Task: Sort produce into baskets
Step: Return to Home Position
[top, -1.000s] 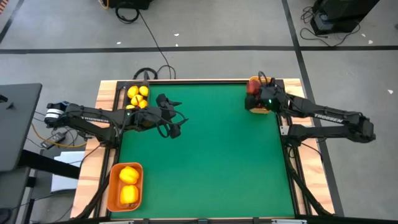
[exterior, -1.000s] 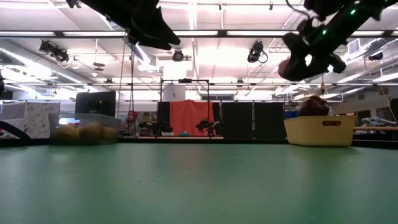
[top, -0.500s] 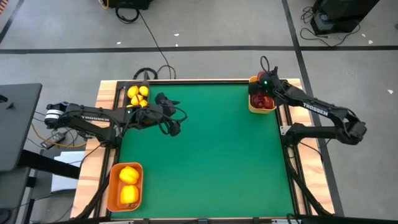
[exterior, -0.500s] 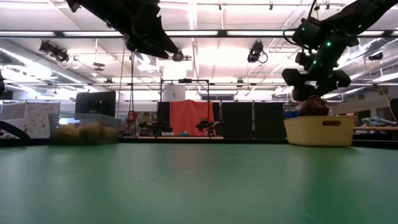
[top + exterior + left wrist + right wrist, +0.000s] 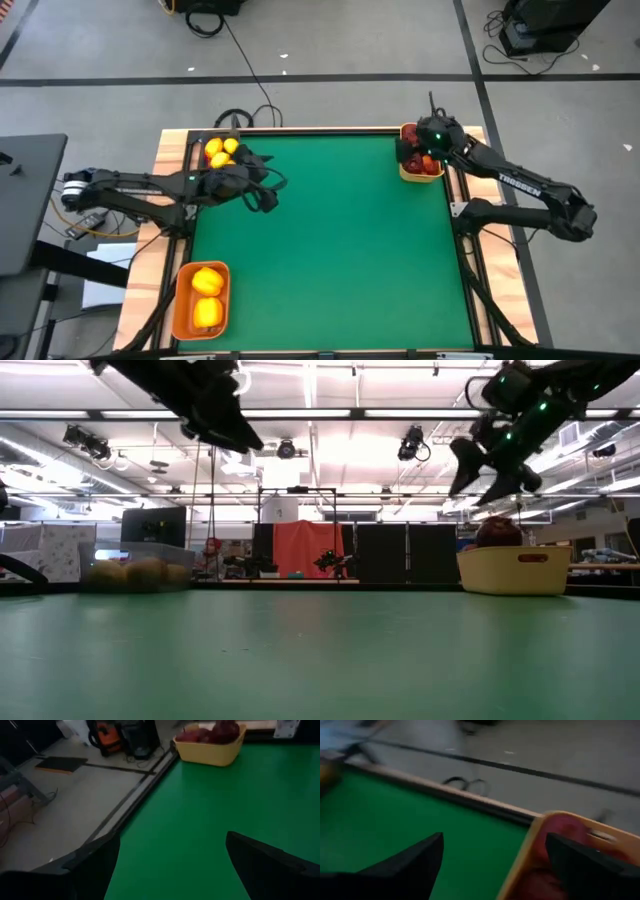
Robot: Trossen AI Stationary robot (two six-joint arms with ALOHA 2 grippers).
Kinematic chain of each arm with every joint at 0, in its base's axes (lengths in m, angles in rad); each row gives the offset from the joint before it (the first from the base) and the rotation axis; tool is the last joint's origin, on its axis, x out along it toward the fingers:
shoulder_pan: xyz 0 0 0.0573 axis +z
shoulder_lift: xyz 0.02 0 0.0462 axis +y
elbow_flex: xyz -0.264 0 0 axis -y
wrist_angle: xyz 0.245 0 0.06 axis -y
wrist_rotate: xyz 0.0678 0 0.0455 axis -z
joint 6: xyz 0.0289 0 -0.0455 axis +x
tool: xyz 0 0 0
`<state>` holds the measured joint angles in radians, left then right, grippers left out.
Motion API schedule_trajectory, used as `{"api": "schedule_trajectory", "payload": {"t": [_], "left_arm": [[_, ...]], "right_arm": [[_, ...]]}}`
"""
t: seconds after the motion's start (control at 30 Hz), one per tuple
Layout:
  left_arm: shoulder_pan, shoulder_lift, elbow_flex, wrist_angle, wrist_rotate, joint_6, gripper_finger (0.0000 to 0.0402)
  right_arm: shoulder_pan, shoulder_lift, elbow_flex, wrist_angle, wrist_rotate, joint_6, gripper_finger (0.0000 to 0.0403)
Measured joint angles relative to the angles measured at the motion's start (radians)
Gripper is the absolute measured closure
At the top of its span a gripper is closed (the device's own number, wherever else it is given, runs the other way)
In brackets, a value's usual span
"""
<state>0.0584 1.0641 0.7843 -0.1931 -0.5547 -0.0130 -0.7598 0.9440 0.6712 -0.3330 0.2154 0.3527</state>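
Just lift right gripper [image 5: 484, 479], spread and empty, straight off yellow bin [image 5: 513, 572]; ignore left gripper [image 5: 268, 192], spread too, well apart from it.

Matt green table [image 5: 340, 240], wooden edge [image 5: 170, 150]; seemingly plastic yellow bin [image 5: 513, 572].

The green bench [image 5: 340, 250] lies open through its middle and from 3 to 6 o'clock. Bins stand in three corners: the black bin [image 5: 200, 145] at 11, the yellow bin [image 5: 515, 572] at 1, the orange bin [image 5: 180, 300] at 7. The left gripper [image 5: 265, 193] hangs above the bench near 10 o'clock. The right gripper [image 5: 485, 480] hangs over the yellow bin.
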Motion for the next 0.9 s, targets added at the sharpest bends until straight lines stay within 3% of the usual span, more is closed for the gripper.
{"api": "schedule_trajectory", "payload": {"t": [0.17, 0.37, 0.63, 0.9], "left_arm": [[0.007, -0.181, -0.117, 0.047, 0.017, -0.001, 0.003], [0.004, -0.389, -0.303, 0.201, 0.137, 0.024, 0.0035], [0.005, -0.579, -0.449, 0.266, 0.175, 0.037, 0.0057], [0.004, -0.728, -0.546, 0.341, 0.258, 0.053, 0.008]], "right_arm": [[0.139, -0.08, 0.0, 0.027, -0.1, -0.098, 0.0053], [0.372, -0.099, 0.0, 0.188, -0.183, -0.123, 0.0094], [0.61, -0.097, 0.0, 0.315, -0.103, -0.219, 0.0228], [0.679, -0.134, -0.064, 0.413, -0.095, -0.287, 0.0375]]}}
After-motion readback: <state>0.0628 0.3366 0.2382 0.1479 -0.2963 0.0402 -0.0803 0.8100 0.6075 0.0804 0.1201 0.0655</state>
